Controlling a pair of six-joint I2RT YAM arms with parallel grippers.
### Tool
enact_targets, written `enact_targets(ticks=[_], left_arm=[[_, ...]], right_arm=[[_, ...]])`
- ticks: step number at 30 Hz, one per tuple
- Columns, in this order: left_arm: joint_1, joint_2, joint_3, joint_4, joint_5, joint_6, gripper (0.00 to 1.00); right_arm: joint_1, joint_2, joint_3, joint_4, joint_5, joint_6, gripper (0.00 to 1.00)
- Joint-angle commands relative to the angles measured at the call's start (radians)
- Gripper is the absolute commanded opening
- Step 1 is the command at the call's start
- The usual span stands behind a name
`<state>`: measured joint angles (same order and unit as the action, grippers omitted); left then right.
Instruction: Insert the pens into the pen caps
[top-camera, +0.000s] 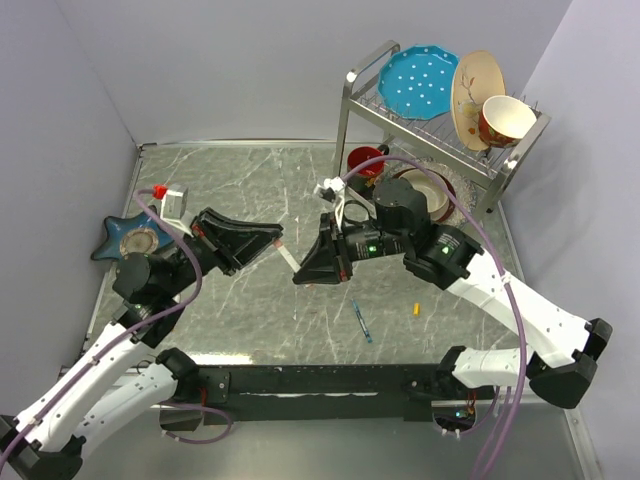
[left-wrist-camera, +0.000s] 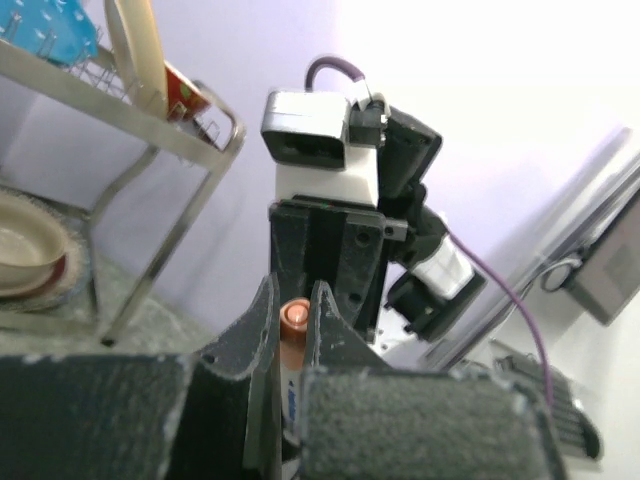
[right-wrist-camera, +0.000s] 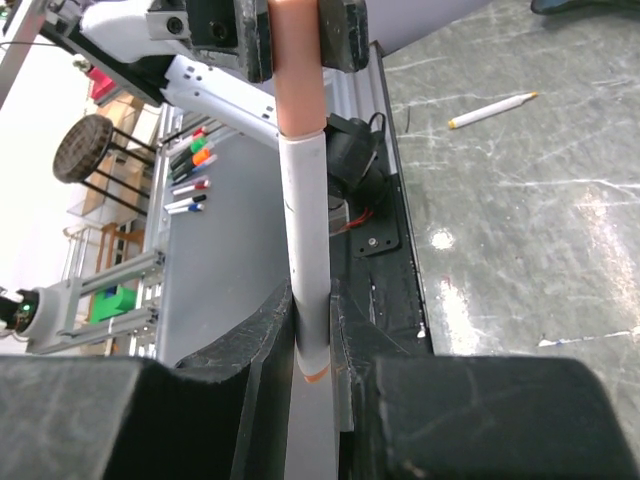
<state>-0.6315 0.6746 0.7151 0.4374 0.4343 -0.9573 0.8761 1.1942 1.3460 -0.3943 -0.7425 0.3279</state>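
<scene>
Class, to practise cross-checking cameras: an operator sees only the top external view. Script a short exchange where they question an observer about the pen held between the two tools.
Operator: What is the left tool gripping?
Observer: The left wrist view shows it shut on an orange cap.
Operator: Is the pen in that cap yet?
Observer: The right wrist view shows the white pen, clamped in the right tool, lined up with the cap, its end apparently just inside.
</scene>
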Motion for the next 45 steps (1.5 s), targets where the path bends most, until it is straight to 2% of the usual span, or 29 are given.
enact_targets(ticks=[1, 6, 9, 12, 15, 16, 22, 23, 24, 25, 28, 31, 33, 37, 41, 45], left_arm=[[-0.114, 0.028, -0.129, -0.106, 0.296, -0.141, 0.01], [-0.184, 0.043, -0.135, -0.104, 0.253, -0.159, 0.01], [-0.233, 0.054, -0.088, -0.253, 0.209, -0.078, 0.01], [-0.241, 0.046, -0.06, -0.307, 0.184, -0.043, 0.01], [-0.241, 0.046, 0.033, -0.434, 0.135, 0.043, 0.01], [-0.241, 0.054, 0.059, -0.533, 0.124, 0.064, 0.01], [-0.232, 0.068, 0.155, -0.638, 0.006, 0.117, 0.01], [-0.229, 0.072, 0.161, -0.638, -0.008, 0.112, 0.01], [-0.226, 0.097, 0.178, -0.643, -0.02, 0.112, 0.01], [-0.224, 0.112, 0.185, -0.646, -0.049, 0.114, 0.01], [-0.217, 0.175, 0.208, -0.667, -0.138, 0.114, 0.01], [-0.165, 0.23, 0.256, -0.724, -0.199, 0.14, 0.01], [-0.082, 0.269, 0.29, -0.75, -0.187, 0.153, 0.01], [0.035, 0.354, 0.299, -0.766, -0.218, 0.209, 0.01], [0.113, 0.523, 0.299, -0.743, -0.291, 0.282, 0.01], [0.164, 0.75, 0.333, -0.695, -0.266, 0.307, 0.01]], right_arm=[[-0.063, 0.013, 0.137, 0.459, 0.181, 0.029, 0.0], [-0.068, 0.001, 0.088, 0.584, 0.19, 0.037, 0.0], [-0.095, -0.002, 0.119, 0.546, 0.204, 0.081, 0.0], [-0.144, 0.002, 0.097, 0.614, 0.163, 0.149, 0.0], [-0.149, 0.011, 0.108, 0.56, 0.135, 0.137, 0.0], [-0.15, 0.007, 0.098, 0.548, 0.134, 0.135, 0.0], [-0.143, -0.027, -0.008, 0.472, 0.109, 0.091, 0.0], [-0.14, -0.037, -0.077, 0.491, 0.1, 0.098, 0.02], [-0.138, -0.068, -0.114, 0.506, 0.101, 0.108, 0.11], [-0.137, -0.083, -0.151, 0.527, 0.133, 0.114, 0.16], [-0.137, -0.131, -0.243, 0.464, 0.175, 0.108, 0.3], [-0.138, -0.205, -0.376, 0.402, 0.218, 0.085, 0.46], [-0.137, -0.293, -0.442, 0.348, 0.258, 0.062, 0.57], [-0.138, -0.461, -0.617, 0.241, 0.374, 0.059, 0.66], [-0.138, -0.596, -0.682, 0.192, 0.46, 0.106, 0.78], [-0.135, -0.636, -0.699, 0.16, 0.526, 0.137, 0.78]])
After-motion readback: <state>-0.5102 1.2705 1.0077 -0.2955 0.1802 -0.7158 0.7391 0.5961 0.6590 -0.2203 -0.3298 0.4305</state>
